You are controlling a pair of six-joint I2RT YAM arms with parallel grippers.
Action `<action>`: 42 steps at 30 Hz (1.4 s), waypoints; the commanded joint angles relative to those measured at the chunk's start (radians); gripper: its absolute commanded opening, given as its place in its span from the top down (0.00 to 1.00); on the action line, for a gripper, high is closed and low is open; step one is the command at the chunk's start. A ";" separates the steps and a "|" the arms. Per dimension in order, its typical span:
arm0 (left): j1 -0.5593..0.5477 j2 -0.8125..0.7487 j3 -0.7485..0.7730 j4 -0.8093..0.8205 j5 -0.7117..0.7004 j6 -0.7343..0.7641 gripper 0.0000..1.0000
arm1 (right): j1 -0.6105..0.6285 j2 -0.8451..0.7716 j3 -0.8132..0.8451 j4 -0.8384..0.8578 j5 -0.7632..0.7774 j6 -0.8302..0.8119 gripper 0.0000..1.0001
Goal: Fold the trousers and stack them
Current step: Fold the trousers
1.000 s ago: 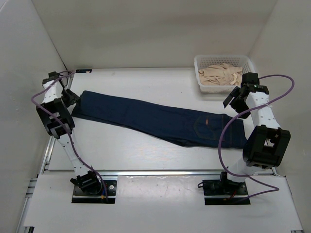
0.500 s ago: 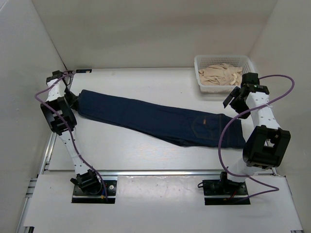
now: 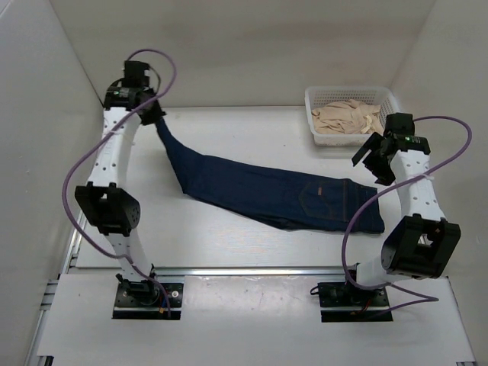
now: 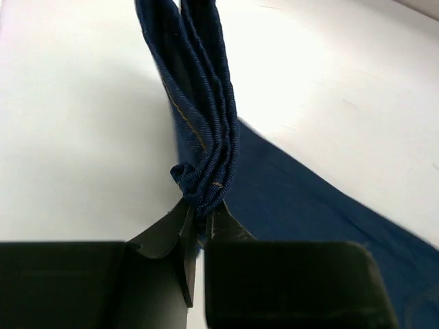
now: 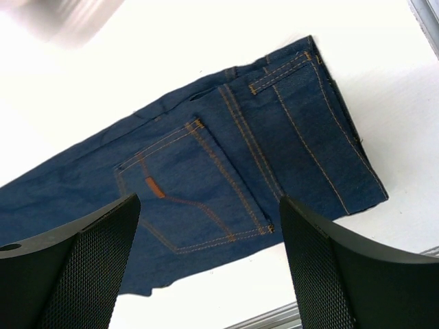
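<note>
Just one pair of trousers [image 3: 259,189], one basket [image 3: 347,89]

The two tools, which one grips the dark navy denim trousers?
The left tool, pinched shut on the leg end of the trousers; the right tool hangs open, holding nothing.

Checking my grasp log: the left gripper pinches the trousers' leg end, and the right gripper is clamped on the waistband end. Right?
Not quite. The left gripper does pinch the leg end of the trousers, but the right gripper is open, hovering above the waistband end and holding nothing, as the right wrist view shows.
</note>
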 commanded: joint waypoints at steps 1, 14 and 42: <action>-0.147 -0.082 -0.027 0.008 -0.020 -0.024 0.90 | 0.003 -0.077 0.020 -0.027 -0.032 -0.010 0.14; -0.657 -0.119 -0.260 0.151 -0.051 -0.272 0.90 | 0.003 -0.241 -0.058 -0.056 -0.032 -0.020 0.14; -0.407 -0.014 -0.417 0.105 0.129 -0.104 0.58 | 0.012 -0.326 -0.235 -0.044 -0.210 -0.076 0.14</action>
